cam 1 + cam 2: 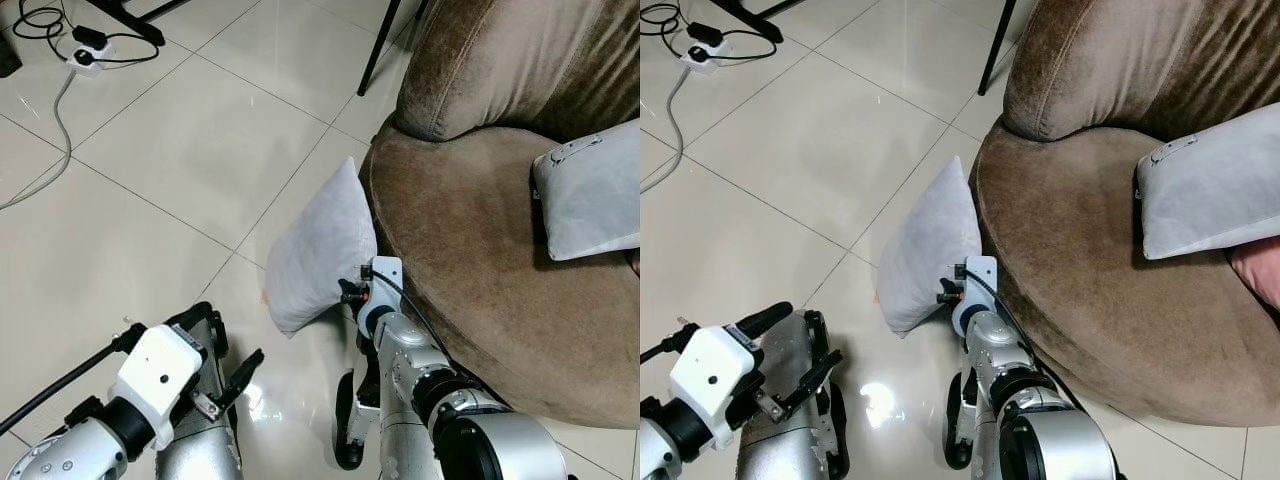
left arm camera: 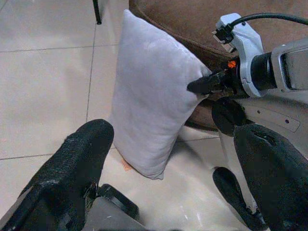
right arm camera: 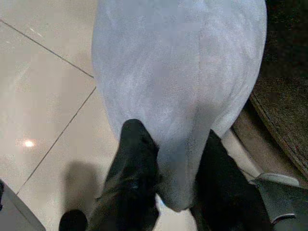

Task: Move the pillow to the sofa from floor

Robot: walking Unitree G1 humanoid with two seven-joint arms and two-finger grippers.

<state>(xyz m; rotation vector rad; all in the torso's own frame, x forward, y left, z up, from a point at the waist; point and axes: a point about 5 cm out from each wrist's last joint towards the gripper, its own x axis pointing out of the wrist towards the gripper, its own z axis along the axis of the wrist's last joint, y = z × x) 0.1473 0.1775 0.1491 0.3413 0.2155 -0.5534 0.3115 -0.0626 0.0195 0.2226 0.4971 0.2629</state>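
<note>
A grey pillow stands on edge on the tiled floor, leaning against the brown sofa. My right gripper is shut on the pillow's lower corner nearest the sofa; in the right wrist view the black fingers pinch the fabric of the pillow between them. My left gripper hangs open low over the floor, to the left of the pillow and apart from it. Seen from the left wrist, the pillow has the right gripper at its edge.
A second grey pillow lies on the sofa seat at the right. A white power strip with black cables sits on the floor at the far left. A black stand leg rises beside the sofa. Open tiles spread to the left.
</note>
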